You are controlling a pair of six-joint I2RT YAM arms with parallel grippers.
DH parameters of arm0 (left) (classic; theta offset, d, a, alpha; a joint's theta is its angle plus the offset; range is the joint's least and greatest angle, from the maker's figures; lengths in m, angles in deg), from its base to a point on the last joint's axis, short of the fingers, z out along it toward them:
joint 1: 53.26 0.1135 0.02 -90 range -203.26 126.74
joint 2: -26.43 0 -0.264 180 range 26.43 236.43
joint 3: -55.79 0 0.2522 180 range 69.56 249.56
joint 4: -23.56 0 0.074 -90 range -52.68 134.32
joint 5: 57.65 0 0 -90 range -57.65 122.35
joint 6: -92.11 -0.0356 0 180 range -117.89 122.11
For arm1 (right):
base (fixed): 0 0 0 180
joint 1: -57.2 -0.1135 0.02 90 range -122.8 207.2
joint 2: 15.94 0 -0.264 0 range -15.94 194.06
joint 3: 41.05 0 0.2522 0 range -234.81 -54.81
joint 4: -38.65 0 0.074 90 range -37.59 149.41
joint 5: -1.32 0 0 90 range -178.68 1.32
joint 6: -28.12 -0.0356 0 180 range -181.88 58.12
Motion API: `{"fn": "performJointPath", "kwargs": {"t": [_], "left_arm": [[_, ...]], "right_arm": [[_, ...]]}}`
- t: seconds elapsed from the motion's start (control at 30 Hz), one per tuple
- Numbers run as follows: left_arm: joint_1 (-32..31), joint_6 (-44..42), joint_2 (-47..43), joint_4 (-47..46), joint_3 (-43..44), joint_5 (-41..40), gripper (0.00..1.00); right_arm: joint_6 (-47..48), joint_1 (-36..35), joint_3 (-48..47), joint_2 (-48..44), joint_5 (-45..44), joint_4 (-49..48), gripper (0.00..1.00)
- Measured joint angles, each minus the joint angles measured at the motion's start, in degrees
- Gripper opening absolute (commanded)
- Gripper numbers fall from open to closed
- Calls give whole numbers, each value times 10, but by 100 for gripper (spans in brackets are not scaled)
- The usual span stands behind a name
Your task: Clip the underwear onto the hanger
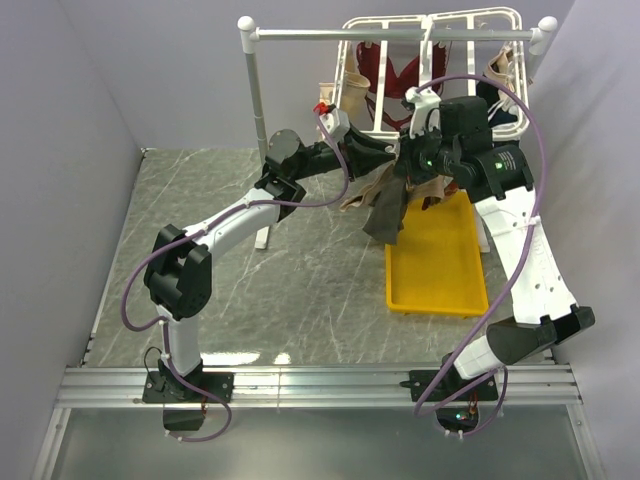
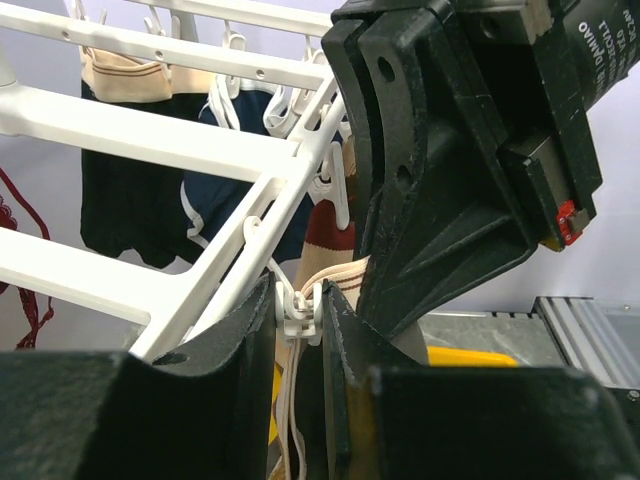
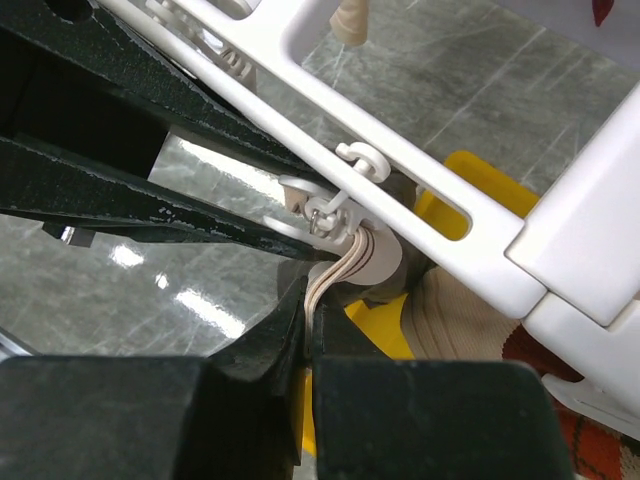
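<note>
The hanger (image 1: 430, 30), a white slatted rack, hangs from the stand's rail at the back. The underwear (image 1: 385, 215) dangles dark grey below its front edge, above the table. My left gripper (image 1: 388, 160) reaches in from the left; in the left wrist view it (image 2: 298, 302) is shut on a small white clip (image 2: 297, 318) under a slat (image 2: 250, 240), with the beige band (image 2: 335, 282) at the clip's mouth. My right gripper (image 1: 415, 165) meets it from the right; in the right wrist view it (image 3: 308, 310) is shut on the folded beige band (image 3: 340, 262) just below the clip (image 3: 318, 208).
A yellow tray (image 1: 440, 265) lies under the right arm. The white pole-and-rail stand (image 1: 258, 100) holds the rack. Maroon (image 1: 400, 75), beige (image 1: 355, 95), navy (image 2: 240, 170) and black (image 2: 130, 190) garments hang from the rack. Grey walls close both sides.
</note>
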Motion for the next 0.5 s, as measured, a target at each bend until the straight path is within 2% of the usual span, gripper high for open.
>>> {"fn": "performJointPath", "kwargs": {"t": [0.1,0.4,0.5], "left_arm": [[0,9,0,-1,2,0,32],[-1,32,0,17,2,12,44],[-1,37,0,28,2,20,55]], "right_arm": [[6,0,1,-3,-6,-3,0],[22,0,1,-10,-27,-14,0],[26,0,1,-11,-31,-14,0]]}}
